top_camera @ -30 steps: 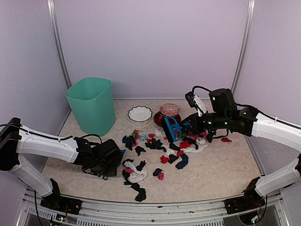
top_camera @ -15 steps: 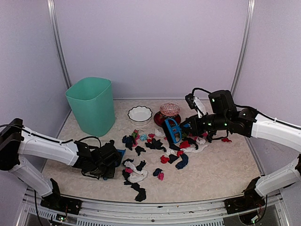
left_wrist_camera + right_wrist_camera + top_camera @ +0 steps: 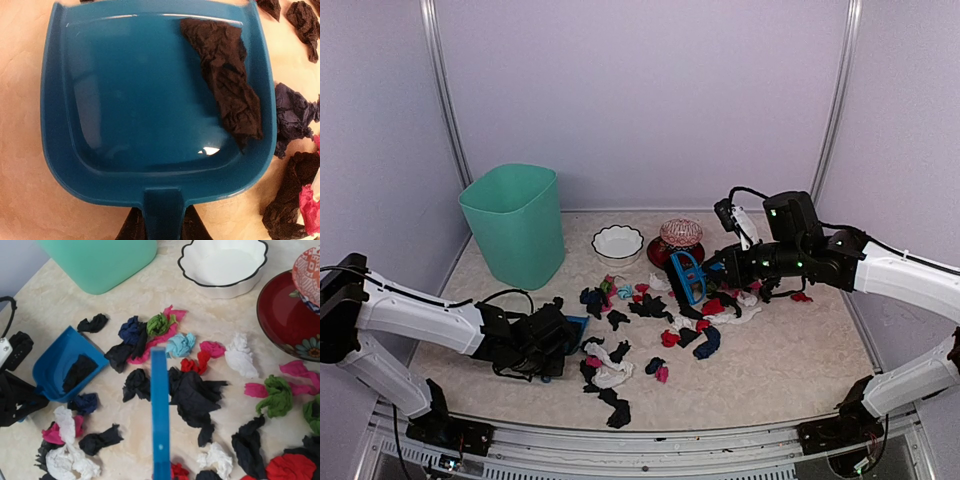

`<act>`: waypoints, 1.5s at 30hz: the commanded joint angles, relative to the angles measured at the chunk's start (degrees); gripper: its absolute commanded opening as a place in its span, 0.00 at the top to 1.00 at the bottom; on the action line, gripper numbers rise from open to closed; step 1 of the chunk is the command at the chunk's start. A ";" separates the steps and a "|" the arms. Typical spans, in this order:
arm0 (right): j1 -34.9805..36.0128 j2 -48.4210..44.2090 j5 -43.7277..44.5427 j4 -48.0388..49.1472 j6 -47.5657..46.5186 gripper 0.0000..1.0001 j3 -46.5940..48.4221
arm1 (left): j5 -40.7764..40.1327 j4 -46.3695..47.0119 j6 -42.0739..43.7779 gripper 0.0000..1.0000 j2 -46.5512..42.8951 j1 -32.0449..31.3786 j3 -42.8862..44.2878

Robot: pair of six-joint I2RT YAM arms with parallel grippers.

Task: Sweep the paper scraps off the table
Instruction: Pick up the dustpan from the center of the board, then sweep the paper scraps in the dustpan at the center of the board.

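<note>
Many crumpled paper scraps, mostly black with pink, red, white and green ones, lie over the middle of the table. My left gripper is shut on the handle of a blue dustpan lying flat at the left edge of the pile. In the left wrist view the fingers press both sides of the handle, and one black scrap lies in the dustpan. My right gripper is shut on a small blue brush held over the scraps; the brush shows edge-on, its fingers hidden.
A green bin stands at the back left. A white scalloped bowl and a red bowl with a patterned one in it stand behind the pile. A metal rail runs along the front edge.
My left gripper's jaws have closed onto the dustpan handle and that arm has barely moved. The right arm and brush have barely moved.
</note>
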 commanded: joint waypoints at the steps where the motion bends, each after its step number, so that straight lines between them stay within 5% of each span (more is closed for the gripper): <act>1: 0.43 -0.07 0.04 -0.46 0.40 1.00 1.16 | -0.50 0.60 1.53 0.98 -1.22 -0.62 -0.21; 21: 5.27 3.75 -2.85 7.32 2.61 1.00 4.78 | -2.45 -17.16 8.71 1.00 -7.91 -1.99 15.78; 32: 12.00 14.25 -8.35 19.37 11.30 1.00 12.92 | 1.95 -20.23 17.84 1.00 -5.91 -4.04 21.11; 45: 13.13 27.43 -10.54 16.98 15.02 1.00 15.60 | 1.79 -21.71 18.69 1.00 -1.11 -6.19 23.27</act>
